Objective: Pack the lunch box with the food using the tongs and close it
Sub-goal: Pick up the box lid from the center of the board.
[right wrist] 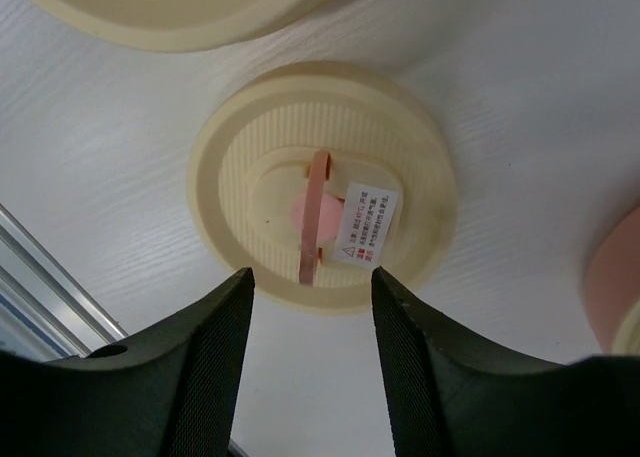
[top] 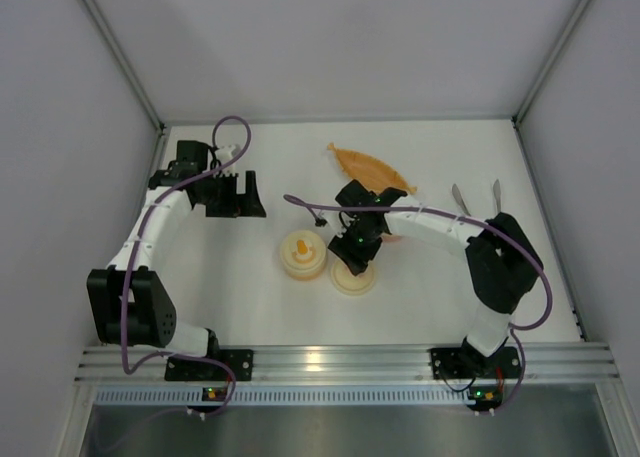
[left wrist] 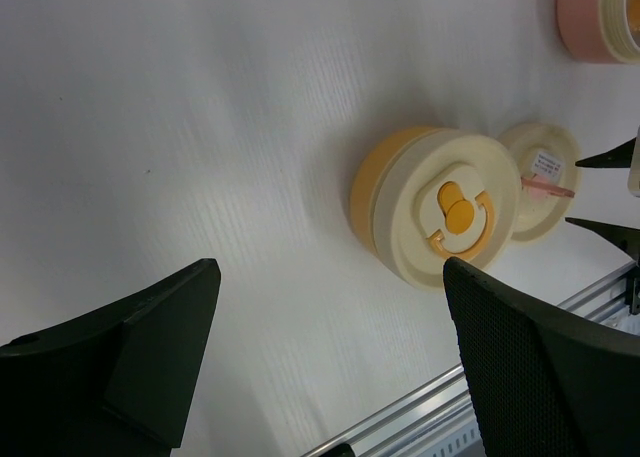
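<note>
White tabletop, right claw (right wrist: 310, 282) hanging over the cream lid (right wrist: 250, 157)
Jaws half apart and empty, pink strap (right wrist: 318, 192) just ahead, tongs (top: 460, 198) well off to its right; left claw (left wrist: 330, 277) gapes wide. Pinch only that thin strap and the lid probably swings or slips.

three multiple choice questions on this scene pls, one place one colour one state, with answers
1. Where do the tongs lie? A) near-left corner B) right of the orange dish C) under the left arm
2. The strap on the lid under the right gripper is: A) pink B) green C) black
3. The left gripper is: A) shut B) holding food C) open and empty
Answers: B, the top view shows them at the far right; A, clear in the right wrist view; C, its jaws stand wide with nothing between.
</note>
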`<state>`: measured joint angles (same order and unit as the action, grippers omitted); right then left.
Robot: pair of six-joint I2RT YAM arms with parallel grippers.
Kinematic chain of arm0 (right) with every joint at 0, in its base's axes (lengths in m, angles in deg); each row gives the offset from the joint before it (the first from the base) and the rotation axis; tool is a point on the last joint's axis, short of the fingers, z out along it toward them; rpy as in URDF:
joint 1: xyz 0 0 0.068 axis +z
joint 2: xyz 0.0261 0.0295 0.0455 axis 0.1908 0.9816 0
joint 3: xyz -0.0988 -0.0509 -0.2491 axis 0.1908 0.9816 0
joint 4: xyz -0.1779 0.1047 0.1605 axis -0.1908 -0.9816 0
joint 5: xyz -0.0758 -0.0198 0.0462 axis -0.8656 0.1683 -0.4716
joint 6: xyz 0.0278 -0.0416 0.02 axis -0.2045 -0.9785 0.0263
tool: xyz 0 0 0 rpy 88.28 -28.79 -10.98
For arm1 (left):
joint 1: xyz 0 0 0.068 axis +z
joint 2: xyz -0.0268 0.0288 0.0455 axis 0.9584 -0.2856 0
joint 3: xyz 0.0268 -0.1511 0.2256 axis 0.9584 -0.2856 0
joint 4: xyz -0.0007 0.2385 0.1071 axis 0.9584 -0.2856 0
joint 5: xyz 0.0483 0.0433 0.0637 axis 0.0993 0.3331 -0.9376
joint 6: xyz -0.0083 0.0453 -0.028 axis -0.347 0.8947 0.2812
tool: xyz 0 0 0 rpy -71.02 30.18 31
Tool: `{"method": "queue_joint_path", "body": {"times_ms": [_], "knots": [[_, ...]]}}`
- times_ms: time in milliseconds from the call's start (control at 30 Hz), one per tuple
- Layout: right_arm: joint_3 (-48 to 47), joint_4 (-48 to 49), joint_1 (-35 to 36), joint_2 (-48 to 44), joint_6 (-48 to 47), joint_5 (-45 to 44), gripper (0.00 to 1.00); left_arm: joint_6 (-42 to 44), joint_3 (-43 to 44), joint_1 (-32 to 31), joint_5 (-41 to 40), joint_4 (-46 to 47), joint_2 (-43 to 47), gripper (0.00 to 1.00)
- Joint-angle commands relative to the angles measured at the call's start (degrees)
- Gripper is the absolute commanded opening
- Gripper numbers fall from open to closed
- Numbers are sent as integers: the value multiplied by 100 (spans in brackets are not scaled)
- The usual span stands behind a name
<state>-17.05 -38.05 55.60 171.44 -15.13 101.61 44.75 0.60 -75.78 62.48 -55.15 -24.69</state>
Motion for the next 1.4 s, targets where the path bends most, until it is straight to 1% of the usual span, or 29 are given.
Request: {"method": "queue_joint_path", "body": {"times_ms": [0, 67, 167, 333, 400, 733, 1033, 1167, 1233, 1333, 1367], "knots": [[101, 382, 154, -55, 156, -128, 50, 57, 87, 53, 272, 161, 210, 98], [153, 549, 154, -55, 235, -198, 49, 84, 43, 53, 333, 170, 218, 98], [154, 664, 154, -20, 244, -295, 46, 84, 43, 61, 395, 152, 236, 98], [39, 664, 154, 147, 209, -269, 38, 84, 43, 79, 492, 152, 210, 98], [-5, 647, 163, 217, 200, -243, 34, 232, 60, 79, 605, 109, 166, 98], [-13, 612, 154, 243, 191, -67, 28, 260, 17, 88, 773, 100, 104, 98], [-233, 585, 163, 419, 279, 30, 29, 260, -1, 97, 791, 100, 113, 98], [-260, 611, 163, 463, 305, 4, 27, 269, -1, 114, 799, 82, 104, 98], [-277, 620, 163, 481, 314, -5, 24, 277, -10, 132, 800, 91, 113, 98], [-286, 611, 163, 463, 332, 4, 15, 260, -19, 140, 826, 100, 87, 98], [-286, 594, 163, 463, 332, 4, 9, 260, -19, 140, 826, 100, 69, 98]]}}
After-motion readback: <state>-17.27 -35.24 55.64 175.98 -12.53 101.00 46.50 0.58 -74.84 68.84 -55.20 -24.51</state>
